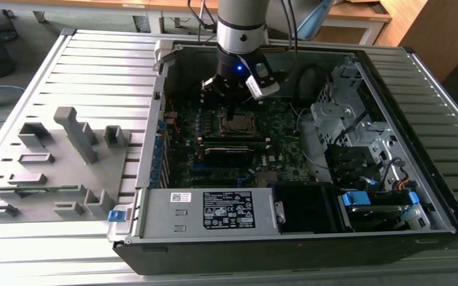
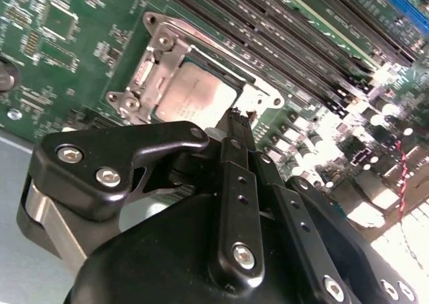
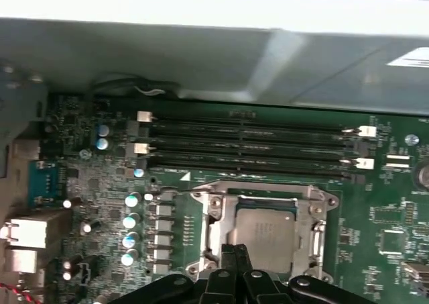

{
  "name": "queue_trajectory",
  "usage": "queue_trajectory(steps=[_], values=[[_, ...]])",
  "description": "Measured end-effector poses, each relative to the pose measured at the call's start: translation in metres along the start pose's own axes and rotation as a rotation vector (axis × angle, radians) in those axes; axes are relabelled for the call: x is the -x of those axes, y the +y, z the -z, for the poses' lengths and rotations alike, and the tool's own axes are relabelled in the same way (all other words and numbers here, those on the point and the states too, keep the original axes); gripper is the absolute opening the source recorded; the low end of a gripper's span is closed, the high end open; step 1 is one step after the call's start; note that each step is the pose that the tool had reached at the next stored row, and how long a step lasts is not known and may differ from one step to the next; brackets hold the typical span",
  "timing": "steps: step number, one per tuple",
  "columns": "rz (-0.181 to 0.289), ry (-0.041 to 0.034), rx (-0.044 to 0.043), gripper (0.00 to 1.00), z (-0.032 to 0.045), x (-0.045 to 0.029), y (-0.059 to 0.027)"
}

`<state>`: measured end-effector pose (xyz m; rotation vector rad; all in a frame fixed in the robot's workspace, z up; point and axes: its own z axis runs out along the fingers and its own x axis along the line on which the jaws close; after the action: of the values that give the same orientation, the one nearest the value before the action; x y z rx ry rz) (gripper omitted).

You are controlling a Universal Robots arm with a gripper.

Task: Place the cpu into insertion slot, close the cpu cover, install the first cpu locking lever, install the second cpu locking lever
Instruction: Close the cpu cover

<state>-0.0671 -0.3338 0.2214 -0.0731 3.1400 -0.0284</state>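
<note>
Presently the claw (image 2: 236, 117), narrow and empty beside the cpu (image 2: 198, 96), risks gouging the cover (image 2: 153, 62) if its tips slip.

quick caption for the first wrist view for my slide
Shut pincer at the edge of the cpu cover, which lies flat around the cpu on the green motherboard.

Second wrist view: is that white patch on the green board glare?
Yes: in the second wrist view glare bleaches part of the motherboard; in the first wrist view the case wall burns white; in the exterior view the table shines.
</note>
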Motion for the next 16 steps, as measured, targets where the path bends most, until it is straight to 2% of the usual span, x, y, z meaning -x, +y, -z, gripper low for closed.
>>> queue_trajectory(steps=[3,10,16], values=[[-0.006,0.0000,0.0000,0.11,-0.0004,-0.0027,0.0002],[-0.021,0.0004,0.0000,0.11,-0.0006,-0.0034,0.0002],[-0.021,0.0004,0.0010,0.11,-0.0076,-0.0034,0.0002]])
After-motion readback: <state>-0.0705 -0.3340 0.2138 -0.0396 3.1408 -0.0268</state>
